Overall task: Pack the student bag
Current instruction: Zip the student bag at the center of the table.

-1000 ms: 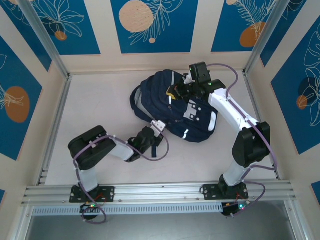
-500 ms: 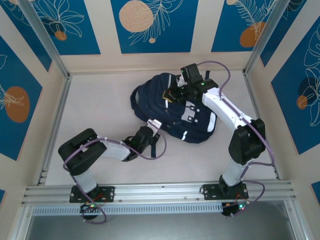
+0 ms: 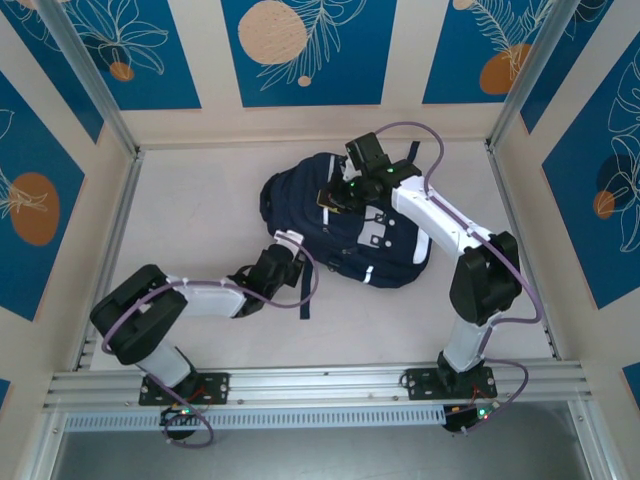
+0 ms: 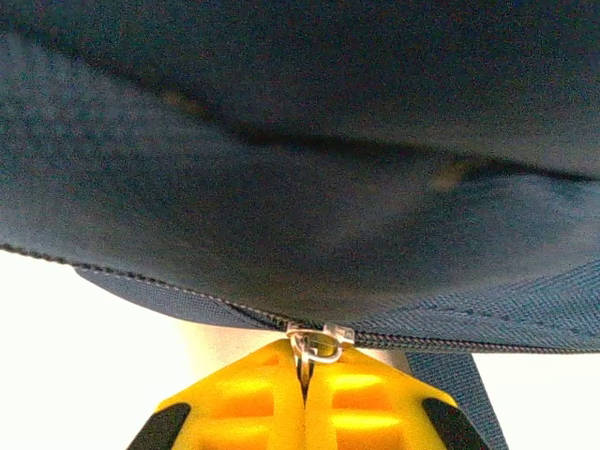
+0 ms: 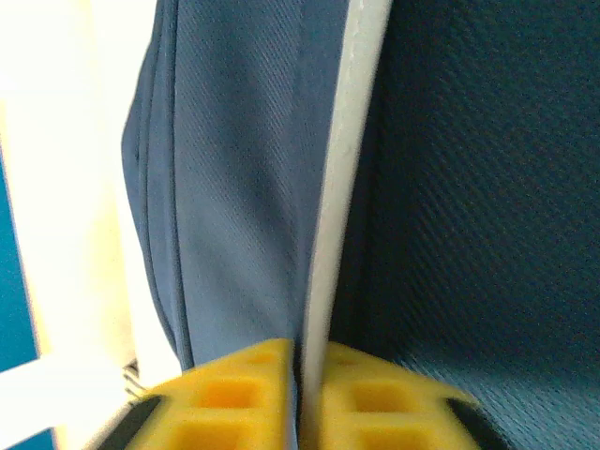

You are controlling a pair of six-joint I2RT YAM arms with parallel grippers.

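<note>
table (image 3: 190, 200): pale, matte, middle of the frame
wall panels (image 3: 300, 50): blue, orange discs, white leaves, up top
rail (image 3: 320, 385): metal, along the bottom

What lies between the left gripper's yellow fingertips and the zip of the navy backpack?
A small silver metal zip-pull ring, clamped in the shut left gripper, hangs from the zip of the large dark navy fabric backpack. The left wrist view shows this.

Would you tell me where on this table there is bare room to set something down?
Widest bare patch: the far-left tabletop, between the left rail and the navy striped fabric backpack. Another lies near-centre, between the left arm and right arm, in front of the backpack. Crowded: around the backpack, where the left gripper and right gripper meet it.
</note>
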